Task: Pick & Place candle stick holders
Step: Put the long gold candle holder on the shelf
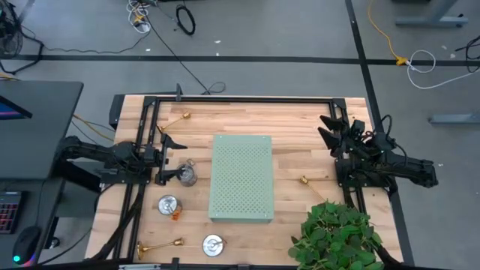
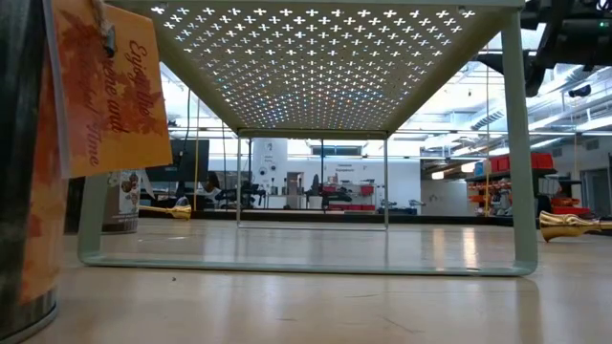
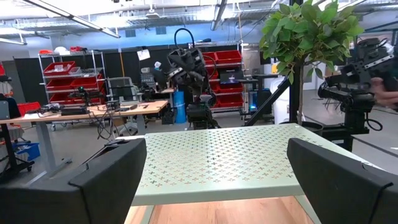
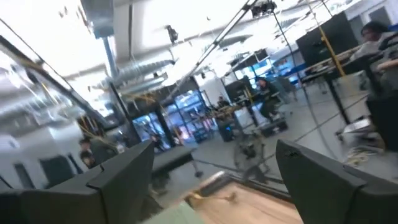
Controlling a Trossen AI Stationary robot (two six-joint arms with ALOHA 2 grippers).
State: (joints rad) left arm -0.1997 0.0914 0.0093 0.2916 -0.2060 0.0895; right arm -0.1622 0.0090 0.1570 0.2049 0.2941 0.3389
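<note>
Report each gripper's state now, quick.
Left gripper: open, holding nothing, facing the pale green perforated rectangular board.
Right gripper: open, holding nothing, raised at the table's right side.

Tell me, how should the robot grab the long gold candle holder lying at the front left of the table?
Best around the thin middle of the gold candle holder, coming straight down from above. It lies flat on the table, so its slim stem fits between the fingers better than its flared ends.
</note>
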